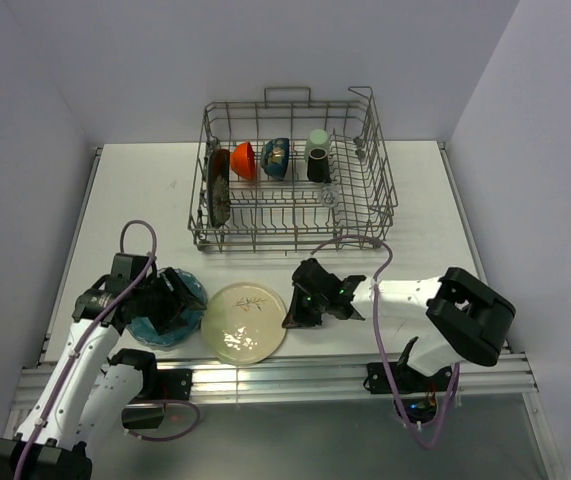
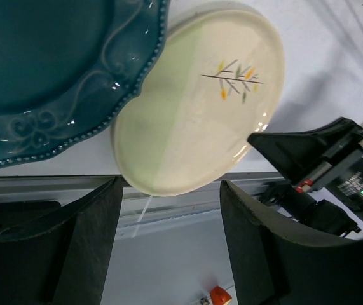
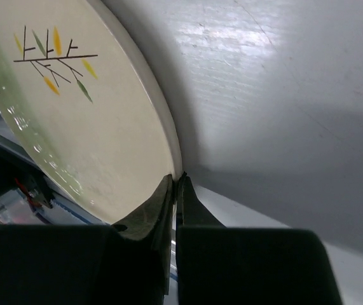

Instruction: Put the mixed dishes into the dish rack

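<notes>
The cream round plate (image 1: pixel 245 322) with a twig motif lies at the table's near edge. My right gripper (image 1: pixel 292 318) is shut on its right rim; in the right wrist view the jaws (image 3: pixel 176 181) pinch the thin rim of the plate (image 3: pixel 73 108), which seems tilted up on that side. The teal scalloped plate (image 1: pixel 151 327) lies left of it, rims touching or overlapping in the left wrist view (image 2: pixel 47 63). My left gripper (image 1: pixel 177 300) hovers open and empty over the teal plate, its fingers (image 2: pixel 251 254) apart near the cream plate (image 2: pixel 200 114).
The dish rack (image 1: pixel 380 190) stands at the back. It holds the black square floral plate (image 1: pixel 219 187) on edge, the red-orange bowl (image 1: pixel 243 160), the dark bowl (image 1: pixel 276 157), the pale green cup (image 1: pixel 316 140), a dark mug (image 1: pixel 318 168) and the clear glass (image 1: pixel 330 196).
</notes>
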Robot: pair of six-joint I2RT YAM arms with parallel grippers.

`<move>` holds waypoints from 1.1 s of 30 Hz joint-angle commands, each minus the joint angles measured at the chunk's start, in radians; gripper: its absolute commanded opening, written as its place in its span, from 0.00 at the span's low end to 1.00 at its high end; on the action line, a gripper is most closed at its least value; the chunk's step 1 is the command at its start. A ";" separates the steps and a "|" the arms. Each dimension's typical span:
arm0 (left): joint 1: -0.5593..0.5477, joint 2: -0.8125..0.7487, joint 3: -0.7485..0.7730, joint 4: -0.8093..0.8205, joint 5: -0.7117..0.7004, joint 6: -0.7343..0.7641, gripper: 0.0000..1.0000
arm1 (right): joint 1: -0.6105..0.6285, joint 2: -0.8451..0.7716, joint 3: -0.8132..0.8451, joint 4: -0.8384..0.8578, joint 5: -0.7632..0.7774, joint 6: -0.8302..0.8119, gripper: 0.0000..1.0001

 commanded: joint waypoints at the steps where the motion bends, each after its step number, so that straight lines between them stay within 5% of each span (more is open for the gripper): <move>1: 0.000 0.013 -0.025 0.002 0.022 0.042 0.69 | 0.011 -0.082 0.032 -0.083 0.024 0.008 0.00; 12: -0.032 0.090 -0.103 0.108 0.100 0.051 0.68 | -0.095 -0.168 0.004 -0.031 -0.084 0.100 0.00; 33: -0.149 0.088 -0.280 0.428 0.137 -0.262 0.72 | -0.141 -0.177 -0.039 0.125 -0.294 0.278 0.00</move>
